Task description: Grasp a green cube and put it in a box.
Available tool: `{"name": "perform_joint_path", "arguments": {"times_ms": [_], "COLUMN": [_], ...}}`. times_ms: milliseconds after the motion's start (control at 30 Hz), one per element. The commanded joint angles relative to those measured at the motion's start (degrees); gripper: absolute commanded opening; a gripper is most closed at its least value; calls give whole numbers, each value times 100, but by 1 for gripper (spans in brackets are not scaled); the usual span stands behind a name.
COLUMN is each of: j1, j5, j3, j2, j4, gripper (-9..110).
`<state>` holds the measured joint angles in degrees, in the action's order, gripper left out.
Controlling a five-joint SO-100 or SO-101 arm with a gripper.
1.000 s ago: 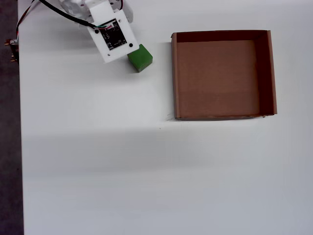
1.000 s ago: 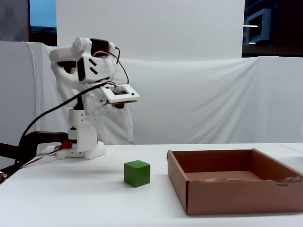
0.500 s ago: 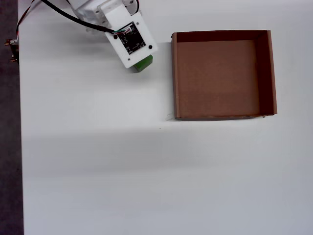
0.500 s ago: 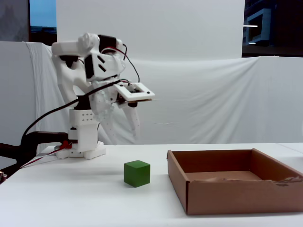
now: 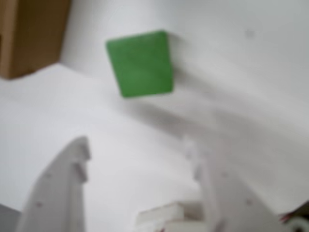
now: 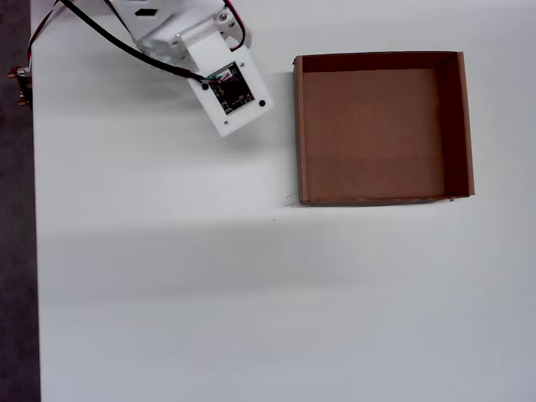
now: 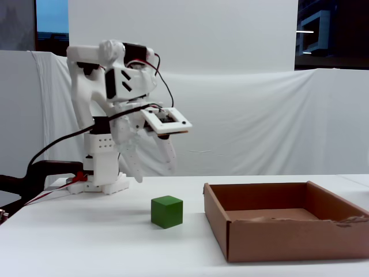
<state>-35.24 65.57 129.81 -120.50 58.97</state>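
Wrist view puts the tool (image 5: 140,159) nearest, its jaws spread wide and empty above the white tabletop (image 5: 241,72). Just beyond lies the cube (image 5: 141,63), untouched, with a corner of the box (image 5: 29,34) at upper left. This looks like the approach step: the next move calls for lowering the tool so the jaws straddle the cube, then closing. From the side, the cube (image 7: 167,211) sits near the box (image 7: 288,231), apart from it. White cloth (image 7: 259,121) drapes the room behind.

Bright, even light; blurred, soft wrist view.
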Motion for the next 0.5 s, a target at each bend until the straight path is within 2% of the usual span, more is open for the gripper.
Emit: {"name": "perform_joint_path", "arguments": {"times_ms": [0, 467], "j1": [62, 413], "j5": [272, 1099], "j3": [-396, -1301], "j2": [167, 1687], "j4": [-18, -439], "gripper": [28, 28]}}
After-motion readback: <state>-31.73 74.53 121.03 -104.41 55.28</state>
